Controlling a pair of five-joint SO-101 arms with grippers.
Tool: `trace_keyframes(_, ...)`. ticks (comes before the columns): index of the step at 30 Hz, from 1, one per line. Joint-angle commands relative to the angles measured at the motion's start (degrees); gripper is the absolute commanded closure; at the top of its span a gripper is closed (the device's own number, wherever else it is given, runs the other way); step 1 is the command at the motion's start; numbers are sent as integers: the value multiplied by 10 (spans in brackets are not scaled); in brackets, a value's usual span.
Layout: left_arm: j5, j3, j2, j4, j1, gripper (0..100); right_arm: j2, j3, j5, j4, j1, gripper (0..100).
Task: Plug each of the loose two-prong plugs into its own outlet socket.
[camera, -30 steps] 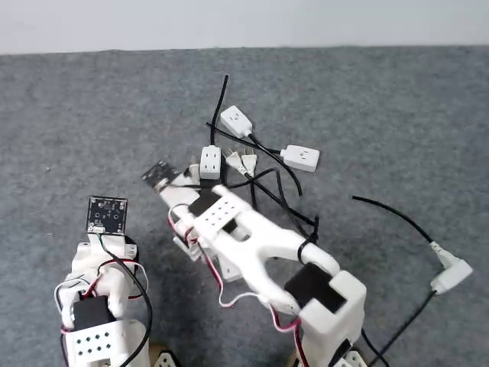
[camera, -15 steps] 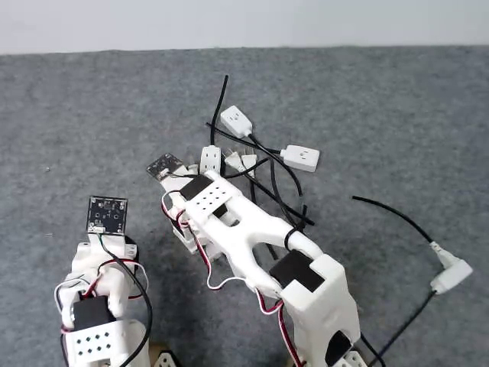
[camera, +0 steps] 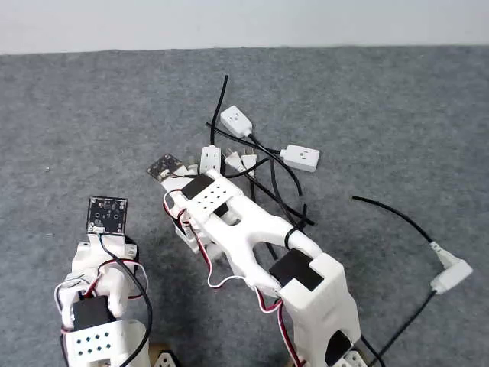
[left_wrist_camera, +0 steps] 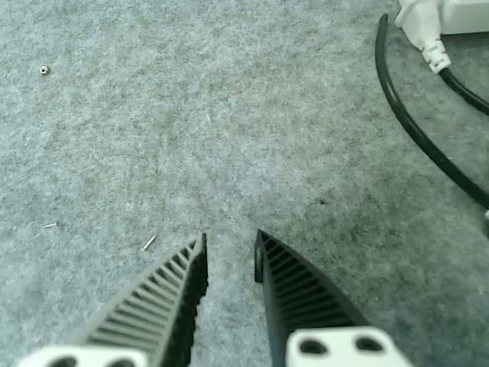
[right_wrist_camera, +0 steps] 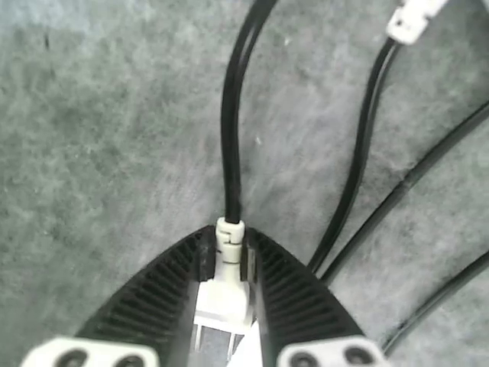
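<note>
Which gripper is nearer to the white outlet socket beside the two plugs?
Right. The right gripper, holding a plug, is beside the outlet socket; the left gripper is farther back.

text: none legible | labels: none | numbers: none | signs: none

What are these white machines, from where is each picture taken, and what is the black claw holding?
These are two small robot arms on a grey mat. One picture looks down from above: the left arm sits folded, the right arm stretches towards a tangle of black cords, white outlet sockets and loose plugs. The other two pictures come from cameras on the wrists. The left claw is slightly open, empty, above bare mat. The right claw is shut on a white plug, whose black cord runs away from it.
</note>
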Motion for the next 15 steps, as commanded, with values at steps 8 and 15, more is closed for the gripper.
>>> trace_keyframes(8,25,-48,118,-36,59,949,-313,138,5,12,-5,991)
trace_keyframes(15,94,-120,338,-101,88,949,-544,272,5,-56,13,991)
